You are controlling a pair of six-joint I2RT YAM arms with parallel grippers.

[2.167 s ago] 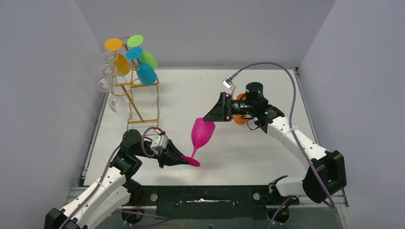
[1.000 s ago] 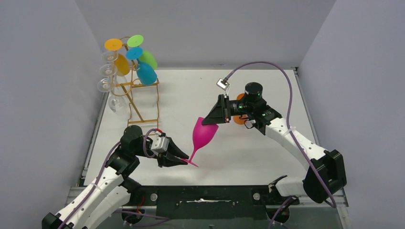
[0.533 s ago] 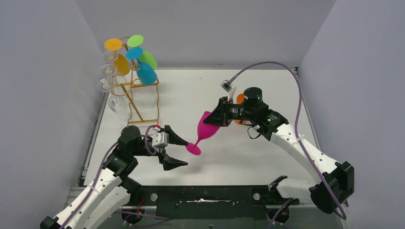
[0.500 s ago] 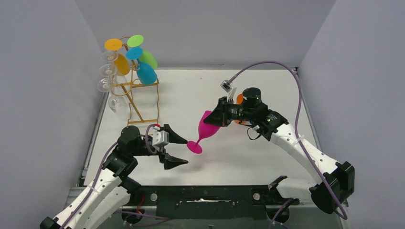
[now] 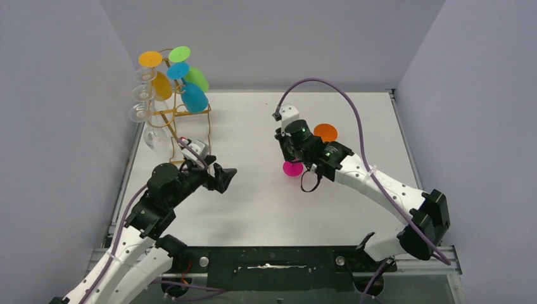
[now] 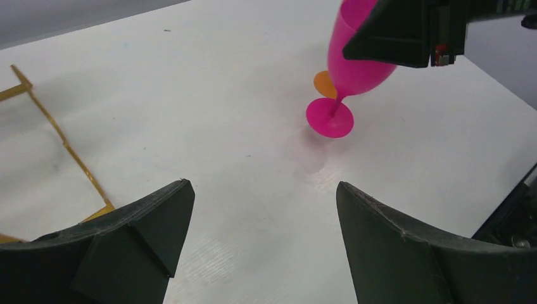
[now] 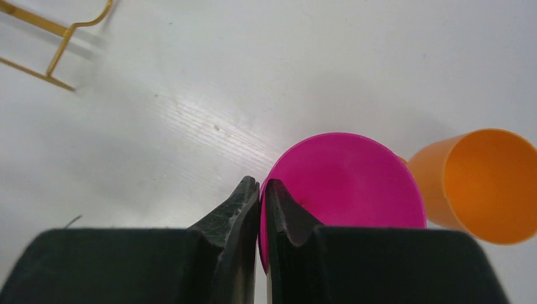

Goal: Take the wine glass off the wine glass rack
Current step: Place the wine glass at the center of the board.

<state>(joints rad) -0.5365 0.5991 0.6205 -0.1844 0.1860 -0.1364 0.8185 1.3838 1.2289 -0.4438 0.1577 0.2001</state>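
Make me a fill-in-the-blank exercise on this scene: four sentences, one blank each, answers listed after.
1. The right gripper is shut on the rim of the ____ wine glass.
2. The left gripper stands ____ and holds nothing.
3. Beside that wine glass, the other glass on the table is coloured ____.
4. The wine glass rack stands at the table's far ____ corner.

Missing words: pink; open; orange; left
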